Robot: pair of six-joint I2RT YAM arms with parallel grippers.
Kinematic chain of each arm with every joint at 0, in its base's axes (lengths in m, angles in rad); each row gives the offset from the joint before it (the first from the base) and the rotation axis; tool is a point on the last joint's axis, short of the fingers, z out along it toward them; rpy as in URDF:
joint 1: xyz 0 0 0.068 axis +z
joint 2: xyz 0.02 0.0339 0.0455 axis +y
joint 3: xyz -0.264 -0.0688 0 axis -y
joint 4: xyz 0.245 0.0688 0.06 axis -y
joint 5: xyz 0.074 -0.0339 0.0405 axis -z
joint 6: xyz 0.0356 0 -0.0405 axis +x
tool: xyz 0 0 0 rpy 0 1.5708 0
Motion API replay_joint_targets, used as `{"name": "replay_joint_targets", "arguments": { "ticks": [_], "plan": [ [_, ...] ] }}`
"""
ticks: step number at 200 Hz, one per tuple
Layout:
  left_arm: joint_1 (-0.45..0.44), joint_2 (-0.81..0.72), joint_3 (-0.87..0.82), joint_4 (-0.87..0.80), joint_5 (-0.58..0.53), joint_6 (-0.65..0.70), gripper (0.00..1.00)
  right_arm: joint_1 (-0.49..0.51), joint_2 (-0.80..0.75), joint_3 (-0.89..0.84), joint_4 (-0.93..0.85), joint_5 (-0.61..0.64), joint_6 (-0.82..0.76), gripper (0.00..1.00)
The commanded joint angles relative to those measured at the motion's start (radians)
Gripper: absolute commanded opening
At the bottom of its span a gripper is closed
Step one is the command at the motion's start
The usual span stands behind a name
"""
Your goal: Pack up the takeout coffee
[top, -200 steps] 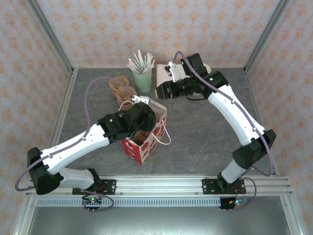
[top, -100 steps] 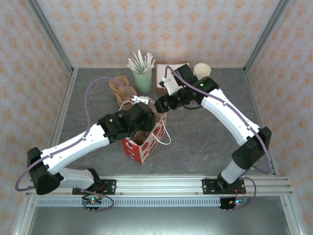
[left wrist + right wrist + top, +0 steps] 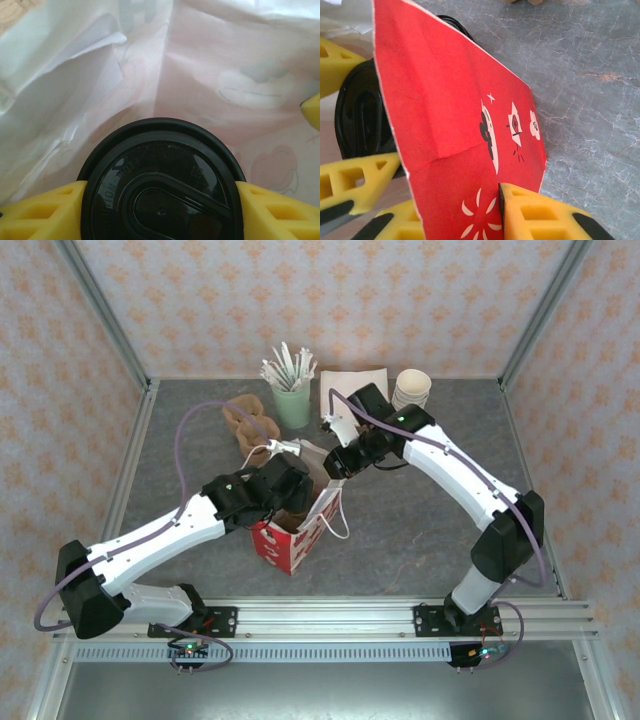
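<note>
The takeout coffee shows its round black lid (image 3: 160, 165), with my left gripper (image 3: 161, 205) shut on the cup from both sides. It is inside the red paper bag (image 3: 297, 542), whose pale inner walls (image 3: 225, 75) rise around it. In the top view my left gripper (image 3: 290, 490) reaches down into the bag's mouth. My right gripper (image 3: 335, 462) is at the bag's far rim. In the right wrist view the red wall (image 3: 450, 110) runs between my right gripper's yellow fingers (image 3: 540, 215), not yet pinched. The lid (image 3: 360, 115) shows behind that wall.
At the back stand a pale green cup of white sticks (image 3: 292, 400), a brown cardboard carrier (image 3: 248, 422), white napkins (image 3: 355, 383) and a stack of cream-rimmed cups (image 3: 411, 390). Grey tabletop (image 3: 420, 510) lies right of the bag. Metal posts frame the cell.
My right arm has come down to the bag's rim, and its fingers are closing on the red wall. The left arm and cup have stayed put.
</note>
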Motion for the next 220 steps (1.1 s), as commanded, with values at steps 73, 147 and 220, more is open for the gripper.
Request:
{"name": "replay_joint_targets", "arguments": {
  "ticks": [73, 147, 220],
  "plan": [
    [0.008, -0.035, -0.081, 0.079, 0.000, -0.034, 0.63, 0.105, -0.222, -0.182, 0.191, 0.176, -0.056, 0.19],
    [-0.012, -0.037, -0.102, 0.146, -0.024, 0.014, 0.61, 0.128, -0.237, -0.183, 0.139, 0.193, -0.048, 0.18],
    [-0.017, -0.032, -0.156, 0.191, -0.052, 0.038, 0.61, 0.145, -0.245, -0.202, 0.148, 0.230, -0.034, 0.18]
  ]
}}
